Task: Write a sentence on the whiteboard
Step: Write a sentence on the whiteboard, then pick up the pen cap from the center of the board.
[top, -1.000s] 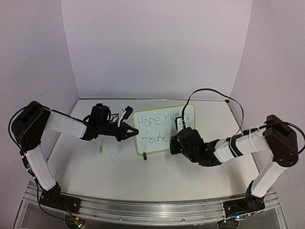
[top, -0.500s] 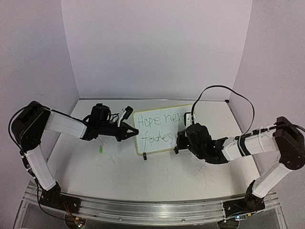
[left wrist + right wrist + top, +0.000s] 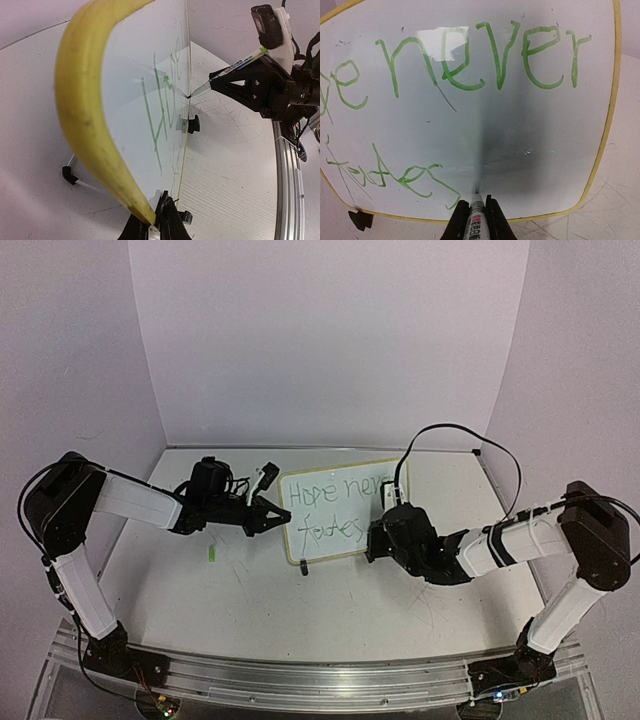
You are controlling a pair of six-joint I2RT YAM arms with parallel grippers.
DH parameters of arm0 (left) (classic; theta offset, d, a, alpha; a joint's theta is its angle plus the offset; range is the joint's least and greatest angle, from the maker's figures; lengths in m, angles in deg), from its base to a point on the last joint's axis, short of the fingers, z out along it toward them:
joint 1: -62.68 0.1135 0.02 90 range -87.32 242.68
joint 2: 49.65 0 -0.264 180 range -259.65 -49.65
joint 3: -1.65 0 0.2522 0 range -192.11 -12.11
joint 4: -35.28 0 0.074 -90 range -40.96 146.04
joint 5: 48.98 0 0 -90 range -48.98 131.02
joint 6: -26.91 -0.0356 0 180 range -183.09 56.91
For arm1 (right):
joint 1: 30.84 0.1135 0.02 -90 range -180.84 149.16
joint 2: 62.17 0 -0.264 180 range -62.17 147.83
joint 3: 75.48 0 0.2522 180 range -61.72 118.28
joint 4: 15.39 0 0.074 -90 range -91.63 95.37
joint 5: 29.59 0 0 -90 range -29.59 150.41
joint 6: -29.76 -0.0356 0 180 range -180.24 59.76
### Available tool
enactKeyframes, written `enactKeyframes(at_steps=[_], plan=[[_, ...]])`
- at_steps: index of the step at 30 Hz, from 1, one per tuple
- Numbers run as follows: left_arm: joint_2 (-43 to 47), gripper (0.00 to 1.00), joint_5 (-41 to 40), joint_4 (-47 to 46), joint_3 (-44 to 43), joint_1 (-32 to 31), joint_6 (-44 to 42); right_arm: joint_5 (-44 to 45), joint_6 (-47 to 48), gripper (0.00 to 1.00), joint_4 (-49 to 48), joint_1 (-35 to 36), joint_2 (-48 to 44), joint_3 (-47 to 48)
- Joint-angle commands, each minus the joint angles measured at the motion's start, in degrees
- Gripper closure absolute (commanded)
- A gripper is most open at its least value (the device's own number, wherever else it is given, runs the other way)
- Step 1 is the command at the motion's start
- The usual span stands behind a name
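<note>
The upright whiteboard [image 3: 545, 135] was steadied by the left gripper [image 3: 160, 216] clamped on its left edge, so that the marker [image 3: 239, 63] pinched in the right gripper [image 3: 475, 216] could be set just right of the sentence [image 3: 338, 508], near the board's lower rim.

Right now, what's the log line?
left tool: shut on yellow-rimmed white whiteboard | right tool: shut on white marker | green sentence: written
</note>
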Motion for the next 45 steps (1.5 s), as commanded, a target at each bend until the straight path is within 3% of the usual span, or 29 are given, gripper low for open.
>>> enactKeyframes(at_steps=[1, 7, 13, 24, 29, 32, 37, 41, 45], plan=[[-3.13, 1.0, -11.65, 5.82, -0.45, 1.05, -6.53, 2.04, 1.11, 1.0, -2.56, -0.3, -1.23, 1.77], [-3.54, 1.0, -12.81, 6.1, -0.64, 1.05, -6.49, -6.84, -2.19, 1.0, 4.57, 0.47, -15.06, -2.07], [-3.73, 0.98, -13.17, 7.05, -1.33, 1.05, -6.47, -4.99, 2.54, 1.0, 10.95, -0.68, -24.88, -3.36], [1.21, 0.6, -19.04, 12.67, -3.11, 1.05, -5.69, -1.62, 12.82, 1.0, 11.73, -2.48, -32.08, -3.75], [7.36, 0.53, -21.07, 18.46, -3.19, 1.05, -3.3, -1.59, 15.52, 1.0, 10.37, -2.57, -33.57, -4.96], [13.39, 0.5, -23.7, 20.62, -1.12, 1.06, 0.56, -2.09, 16.06, 1.0, 9.44, -2.56, -34.29, -6.13], [21.51, 0.43, -31.27, 27.79, 1.91, 0.96, 14.19, -3.58, 17.75, 1.0, 9.49, -2.57, -32.87, -5.29], [24.73, 0.43, -43.71, 40.25, 1.96, 1.04, 25.73, -1.74, 17.2, 1.0, 10.86, -2.57, -30.74, -3.89], [24.44, 0.42, -49.04, 51.39, 0.55, 1.13, 32.83, 0.16, 15.46, 0.97, 11.0, -2.53, -31.01, -3.41]])
